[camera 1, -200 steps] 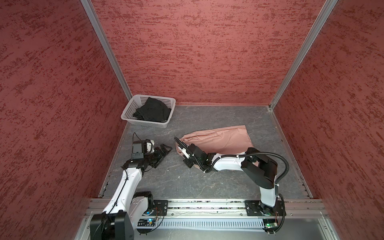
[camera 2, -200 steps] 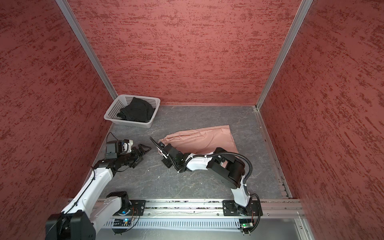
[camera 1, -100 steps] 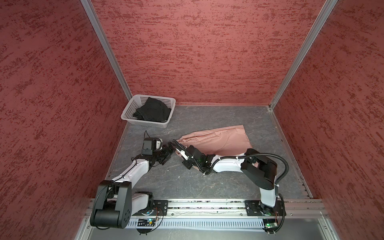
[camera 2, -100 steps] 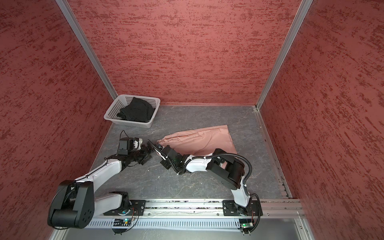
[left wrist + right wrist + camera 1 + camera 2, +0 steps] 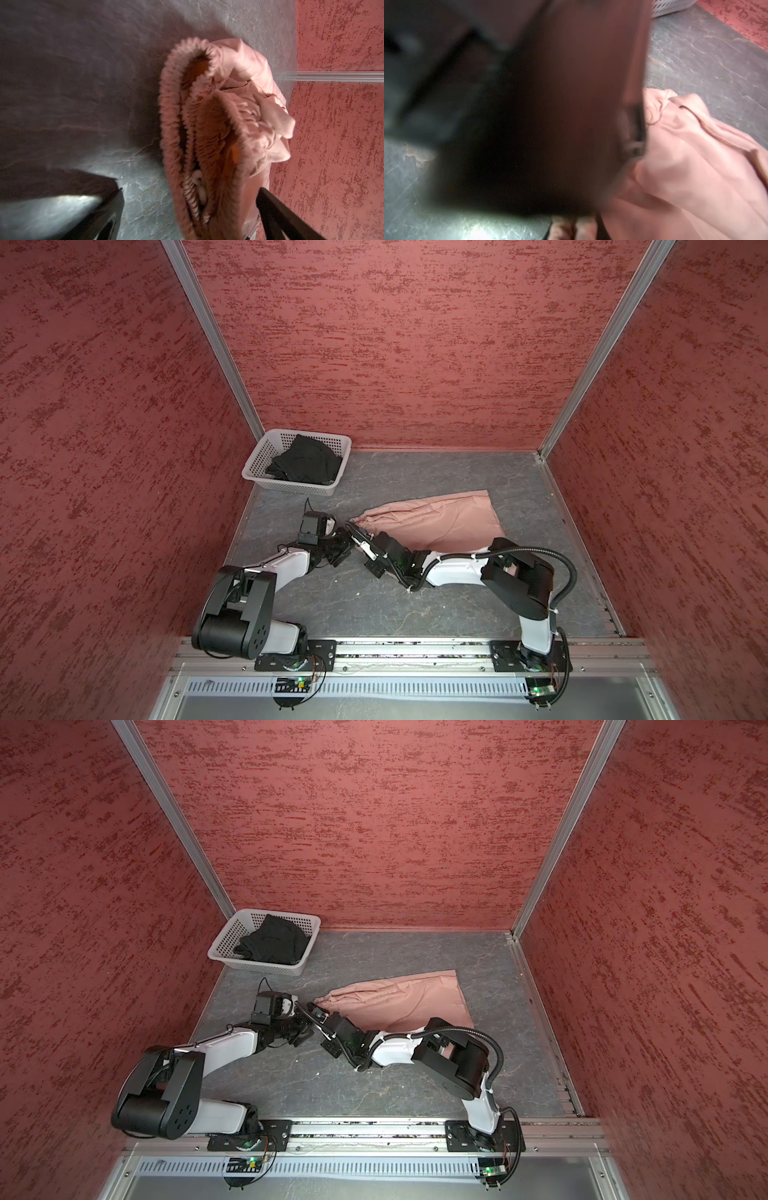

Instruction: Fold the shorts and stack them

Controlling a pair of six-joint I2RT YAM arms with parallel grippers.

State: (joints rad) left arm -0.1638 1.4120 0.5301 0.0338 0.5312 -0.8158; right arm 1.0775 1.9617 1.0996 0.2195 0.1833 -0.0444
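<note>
The dusty pink shorts lie on the grey floor at mid-right in both top views. My right gripper is shut on the left end of their waistband and holds it a little above the floor. My left gripper is open right beside it. In the left wrist view the gathered waistband and white drawstring sit between the spread fingers. The right wrist view is mostly blocked by a dark blur, with pink fabric beside it. The black shorts lie crumpled in the basket.
The white perforated basket stands in the back left corner. Red textured walls close in the floor on three sides. A metal rail carrying both arm bases runs along the front edge.
My left arm has stretched to the right, bringing its open gripper up to the waistband end. The right gripper, still shut on the pink shorts, has stayed almost in place.
</note>
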